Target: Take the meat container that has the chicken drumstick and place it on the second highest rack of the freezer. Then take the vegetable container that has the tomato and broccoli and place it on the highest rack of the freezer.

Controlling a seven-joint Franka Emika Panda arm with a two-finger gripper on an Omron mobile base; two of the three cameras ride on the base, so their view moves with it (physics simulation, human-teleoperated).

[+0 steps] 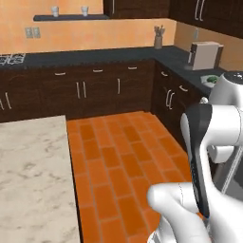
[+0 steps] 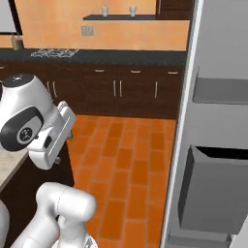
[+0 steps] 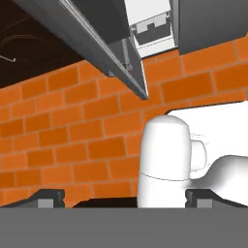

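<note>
In the hand view my gripper [image 3: 126, 198] points down at the orange brick floor, open, its dark fingertips [image 3: 48, 197] far apart with nothing held. The freezer [image 2: 213, 121] stands at the right with its grey door swung open, showing two grey door bins. Its lower edge and a strip of white interior show as the freezer [image 3: 116, 53] at the top of the hand view. On the right counter a pale vegetable container with the green broccoli [image 1: 211, 79] peeks out behind my arm. The tomato, the meat container, the chicken drumstick and the racks are out of view.
A marble-topped island [image 1: 33, 180] fills the left. Dark cabinets under a dark counter [image 1: 95, 57] run along the back and right walls. A boxy beige appliance [image 1: 206, 54] sits on the right counter. Orange tiled floor [image 2: 131, 164] lies open between island and freezer.
</note>
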